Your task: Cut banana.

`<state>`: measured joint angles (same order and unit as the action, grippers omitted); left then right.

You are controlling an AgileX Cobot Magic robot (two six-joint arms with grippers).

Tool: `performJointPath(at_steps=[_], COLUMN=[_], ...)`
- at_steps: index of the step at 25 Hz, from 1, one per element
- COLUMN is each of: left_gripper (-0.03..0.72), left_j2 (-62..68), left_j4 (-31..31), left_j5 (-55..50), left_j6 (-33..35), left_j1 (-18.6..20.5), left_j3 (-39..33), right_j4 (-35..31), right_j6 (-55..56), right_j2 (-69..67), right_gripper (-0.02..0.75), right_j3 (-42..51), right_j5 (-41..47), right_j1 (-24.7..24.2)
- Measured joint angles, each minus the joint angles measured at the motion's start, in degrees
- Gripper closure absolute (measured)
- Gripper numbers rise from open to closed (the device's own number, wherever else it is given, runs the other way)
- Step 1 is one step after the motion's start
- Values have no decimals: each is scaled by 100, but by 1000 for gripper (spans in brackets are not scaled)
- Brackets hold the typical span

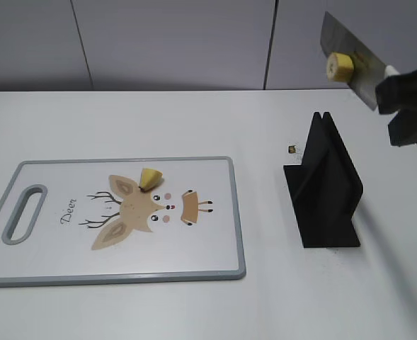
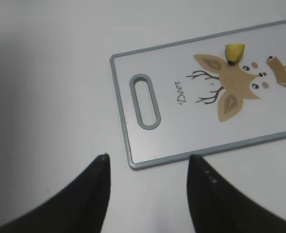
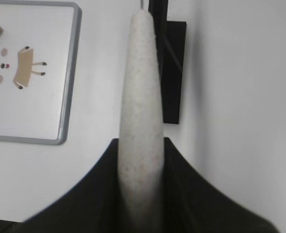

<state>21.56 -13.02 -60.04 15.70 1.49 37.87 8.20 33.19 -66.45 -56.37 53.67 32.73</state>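
Two pincers: one on each arm; the right pincer (image 1: 404, 99) is high at the right edge of the exterior view, the left pincer (image 2: 147, 167) shows only in its wrist view.
Right pincer state: closed on the pale speckled handle (image 3: 140, 97) of the knife (image 1: 350, 60), as the right wrist view shows.
Left pincer state: its two dark fingers (image 2: 96, 194) stand apart with nothing between them, above the bare table (image 2: 50, 73) just beside the handle end of the cutting board (image 2: 147, 131).
Knife direction: the blade rises from the right pincer up and to the left, well above the table.
Banana pieces: two. One banana slice (image 1: 340, 66) sticks on the flat of the blade, near the right pincer, with its round cut face toward the camera. One banana end piece (image 1: 150, 179) lies on the cutting board, well apart from both pincers.
End piece axis: short and stubby; in the left wrist view its dark tip points toward the deer drawing. I cannot tell the long axis more exactly.
Knife stand (image 1: 325, 184): one, black, upright on the table, below the knife and to the right of the board.
Small dark bit (image 1: 292, 149): one, on the table just left of the stand; too small to tell what it is.
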Motion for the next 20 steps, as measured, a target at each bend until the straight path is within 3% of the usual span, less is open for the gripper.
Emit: performJointPath(at_steps=[9,20], left_gripper=[190,190], left_j2=[-2090,-2187], left_j4=[442,571], left_j5=[-307,-280], left_j6=[-324,-341], left_j1=[0,-30], left_j3=[-751,-1031], right_j4=[399,640], right_j6=[611,734], right_j2=[2,-319], right_gripper=[579,579], right_j3=[881,984], right_j5=[-826,-1294], right_j1=[0,0])
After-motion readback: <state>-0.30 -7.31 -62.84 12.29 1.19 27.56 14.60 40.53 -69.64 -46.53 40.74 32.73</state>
